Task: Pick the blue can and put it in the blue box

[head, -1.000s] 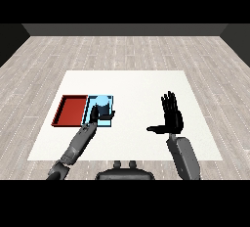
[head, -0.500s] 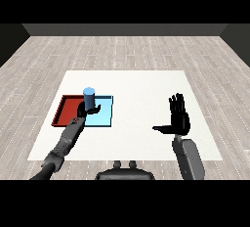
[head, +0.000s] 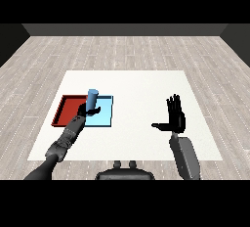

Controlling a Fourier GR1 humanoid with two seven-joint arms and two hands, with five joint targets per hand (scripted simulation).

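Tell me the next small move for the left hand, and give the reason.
Probably lower the blue can straight down and let go. The left hand is curled round it over the light blue tray, at its edge beside the red tray; whether the can touches the tray floor is unclear. The right hand is open, apart.

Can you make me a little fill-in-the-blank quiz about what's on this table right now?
1. The blue can stands upright in the ____ tray.
2. The red tray lies to the ____ of the light blue tray.
3. The right hand has its fingers ____.
4. The left hand is beside the ____.

Missing words: light blue; left; straight; can
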